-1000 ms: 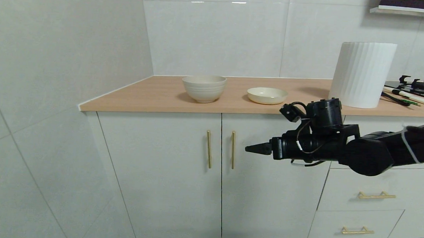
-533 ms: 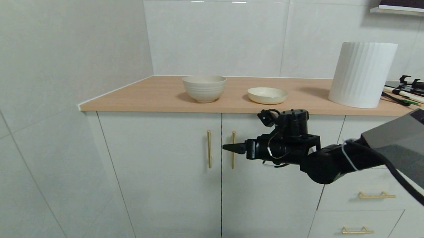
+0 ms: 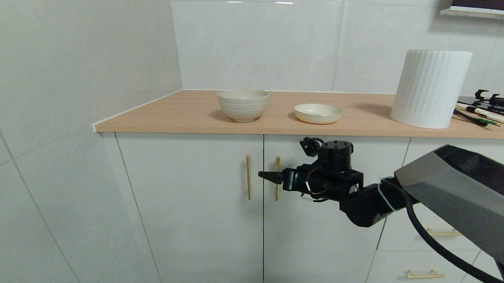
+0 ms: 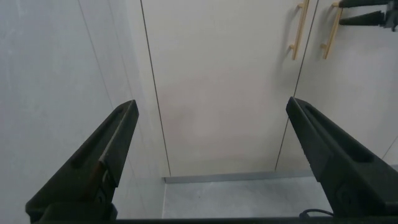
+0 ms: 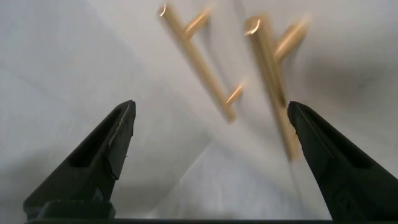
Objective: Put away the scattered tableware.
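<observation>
On the worktop [image 3: 185,113]: bowl [image 3: 242,105] near the corner, dish [image 3: 318,113] to its right, apart; white ribbed cylinder [image 3: 431,87] further right. The right pincer [image 3: 269,176] is below the worktop edge, at the two gold handles [image 3: 248,177] of the cabinet. Its fingers are spread by the right door's handle; can't tell if they touch. The left pincer [image 4: 211,102] is low, spread wide, facing the left door [image 4: 217,74].
</observation>
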Tool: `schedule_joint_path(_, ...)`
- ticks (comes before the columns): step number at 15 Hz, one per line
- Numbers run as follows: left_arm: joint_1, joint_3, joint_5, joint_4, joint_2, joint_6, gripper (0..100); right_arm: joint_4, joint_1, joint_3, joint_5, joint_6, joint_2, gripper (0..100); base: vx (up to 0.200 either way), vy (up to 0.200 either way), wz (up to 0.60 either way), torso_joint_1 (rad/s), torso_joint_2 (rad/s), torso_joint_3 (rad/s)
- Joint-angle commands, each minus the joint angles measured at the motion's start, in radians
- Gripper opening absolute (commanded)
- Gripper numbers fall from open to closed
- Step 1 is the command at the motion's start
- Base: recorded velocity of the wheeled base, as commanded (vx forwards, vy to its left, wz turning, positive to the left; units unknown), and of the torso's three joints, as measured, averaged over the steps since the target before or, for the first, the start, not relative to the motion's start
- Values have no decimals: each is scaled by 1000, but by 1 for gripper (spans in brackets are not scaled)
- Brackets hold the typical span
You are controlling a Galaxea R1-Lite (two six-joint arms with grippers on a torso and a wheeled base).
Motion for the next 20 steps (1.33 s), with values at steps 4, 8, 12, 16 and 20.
schedule_joint_path(4, 1, 0, 0, 0, 0, 0, 100, -11, 0, -12, -3, 7, 34, 100, 0, 0, 0, 0, 0, 0)
schedule_joint_path(8, -1, 0, 0, 0, 0, 0, 100, -42, 13, -28, -3, 79, 45, 100, 0, 0, 0, 0, 0, 0)
schedule_joint_path(12, 1, 0, 0, 0, 0, 0, 100, -62, 25, -42, -3, 85, 66, 100, 0, 0, 0, 0, 0, 0)
schedule_joint_path(16, -1, 0, 0, 0, 0, 0, 100, -64, 53, -31, -3, 128, 51, 100, 0, 0, 0, 0, 0, 0)
schedule_joint_path(20, 1, 0, 0, 0, 0, 0, 100, -76, 66, 1, 0, 127, 36, 100, 0, 0, 0, 0, 0, 0)
